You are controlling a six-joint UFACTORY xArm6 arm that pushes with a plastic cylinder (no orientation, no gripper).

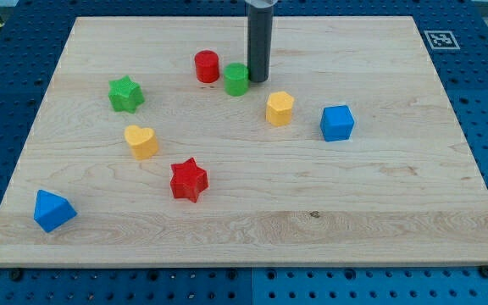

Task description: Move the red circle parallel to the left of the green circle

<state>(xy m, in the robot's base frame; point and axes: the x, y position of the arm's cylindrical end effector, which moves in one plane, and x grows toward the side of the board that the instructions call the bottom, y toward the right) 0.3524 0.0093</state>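
The red circle (pixel 207 66) stands on the wooden board near the view's top, left of centre. The green circle (pixel 236 79) stands just to its right and slightly lower; the two are close, with a narrow gap between them. My tip (pixel 257 80) is at the end of the dark rod that comes down from the view's top edge. It rests right against the green circle's right side. The red circle is on the far side of the green circle from my tip.
A green star (pixel 125 93) sits at the left. A yellow heart (pixel 141 141) and a red star (pixel 188 179) lie below it. A yellow hexagon (pixel 280 108) and a blue cube (pixel 337 122) sit right of my tip. A blue triangular block (pixel 53 210) sits at the bottom left.
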